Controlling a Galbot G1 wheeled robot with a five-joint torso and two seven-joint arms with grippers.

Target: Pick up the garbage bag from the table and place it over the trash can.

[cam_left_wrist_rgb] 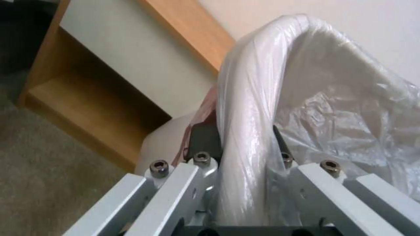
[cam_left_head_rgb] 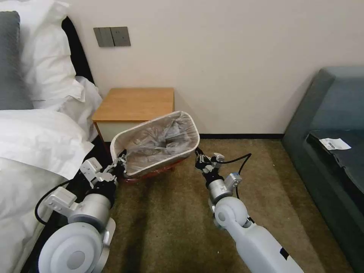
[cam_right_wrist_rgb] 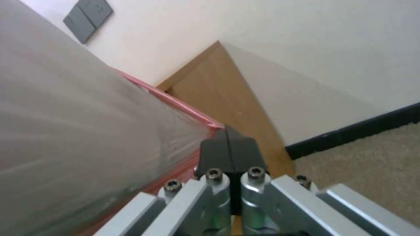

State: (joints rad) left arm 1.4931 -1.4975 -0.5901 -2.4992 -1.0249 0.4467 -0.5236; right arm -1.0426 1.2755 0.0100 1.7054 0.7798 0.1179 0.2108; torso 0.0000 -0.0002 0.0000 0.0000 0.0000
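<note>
Two grippers work the single trash can (cam_left_head_rgb: 182,149), which is held up tilted in the air by the left gripper just in front of the table (cam_left_head_rgb: 134,103), its mouth turned up toward the head camera. One garbage bag (cam_left_head_rgb: 159,142) already lines the can: crinkled plastic fills the inside and the red band hangs below the rim along the near side, from about 6 to 7 o'clock of the can's mouth. The left gripper (cam_left_head_rgb: 120,162) stands at roughly 8 o'clock of the can; in the left wrist view its dark fingers (cam_left_wrist_rgb: 203,137) straddle the plastic-wrapped rim, one outside the wall and one inside, closed on bag and rim together as far as I can judge. The right gripper (cam_left_head_rgb: 200,157) stands at about 4 o'clock of the can, touching its corner; in the right wrist view its two black pads (cam_right_wrist_rgb: 227,154) are pressed flat together, with the red band running into them, so it appears to pinch the bag's edge. I judge the step to be the last one, seating the bag over the rim. What remains calls for drawing the red band evenly down the outside and letting go without dragging plastic off. Counted: one bag, one can, one table.
</note>
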